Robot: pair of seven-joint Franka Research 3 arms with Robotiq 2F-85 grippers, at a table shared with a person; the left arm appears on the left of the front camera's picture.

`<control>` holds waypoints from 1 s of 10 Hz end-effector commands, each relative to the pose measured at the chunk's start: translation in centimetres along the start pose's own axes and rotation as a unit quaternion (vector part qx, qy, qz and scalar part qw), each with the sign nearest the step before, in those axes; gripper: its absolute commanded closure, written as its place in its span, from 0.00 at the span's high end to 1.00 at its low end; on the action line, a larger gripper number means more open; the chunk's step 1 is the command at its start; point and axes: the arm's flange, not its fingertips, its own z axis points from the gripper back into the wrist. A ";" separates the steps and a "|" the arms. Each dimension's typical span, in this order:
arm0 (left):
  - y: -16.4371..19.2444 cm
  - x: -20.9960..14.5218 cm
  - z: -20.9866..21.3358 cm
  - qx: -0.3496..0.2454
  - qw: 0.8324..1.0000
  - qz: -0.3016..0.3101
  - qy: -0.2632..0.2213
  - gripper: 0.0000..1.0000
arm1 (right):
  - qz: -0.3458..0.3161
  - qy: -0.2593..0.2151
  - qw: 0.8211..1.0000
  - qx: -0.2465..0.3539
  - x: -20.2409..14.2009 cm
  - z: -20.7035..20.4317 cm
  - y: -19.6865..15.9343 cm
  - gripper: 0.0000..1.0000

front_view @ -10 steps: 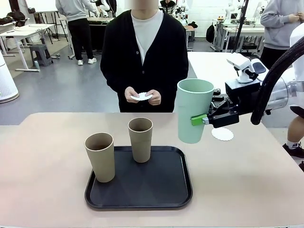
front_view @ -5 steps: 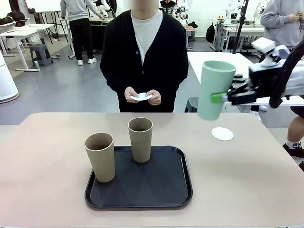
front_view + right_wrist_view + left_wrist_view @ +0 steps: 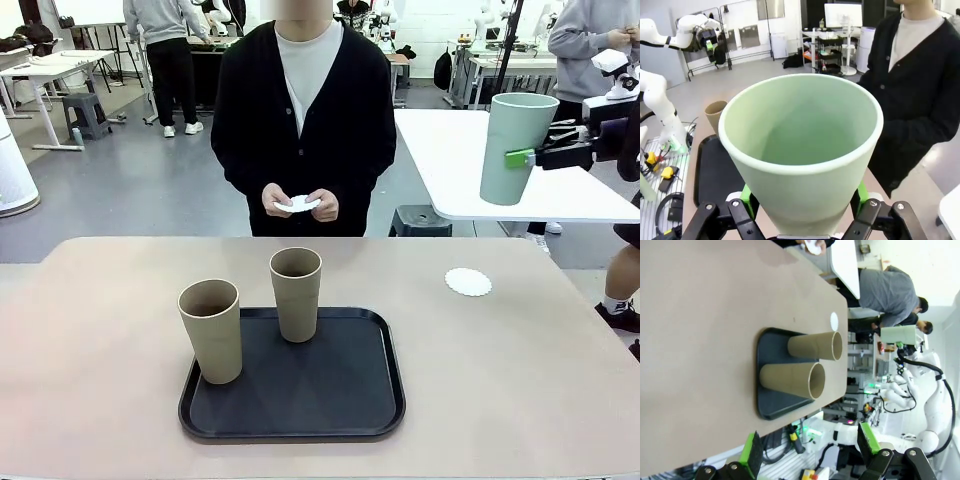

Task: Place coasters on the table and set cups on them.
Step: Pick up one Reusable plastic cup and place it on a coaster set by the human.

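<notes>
My right gripper is shut on the mint green cup, holding it upright high in the air at the far right, above and to the right of a white scalloped coaster lying on the beige table. The right wrist view looks down into that cup, with green pads on both sides of it. Two tan cups stand on the black tray. My left gripper is open, off the table's near side, with the tan cups far ahead of it.
The person stands at the far edge, holding more white coasters in both hands. A white-topped table stands behind at the right. The tray sits at the table's front middle.
My right gripper has carried the green cup up and to the right, from beside the tray to high past the coaster. The tan cups and the coaster stayed put.
</notes>
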 end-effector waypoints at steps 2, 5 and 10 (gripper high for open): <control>0.0 0.0 0.1 -0.007 1.000 -0.003 -0.002 1.00 | 0.002 0.015 0.999 0.036 0.6 0.7 -1.7 0.85; 0.0 0.0 0.1 -0.007 1.000 -0.003 -0.002 1.00 | 0.006 0.012 1.000 0.016 0.1 0.3 -1.3 0.85; 0.0 0.0 0.1 -0.007 1.000 -0.003 -0.002 1.00 | 0.011 0.005 0.997 0.076 -2.6 -1.2 -3.4 0.85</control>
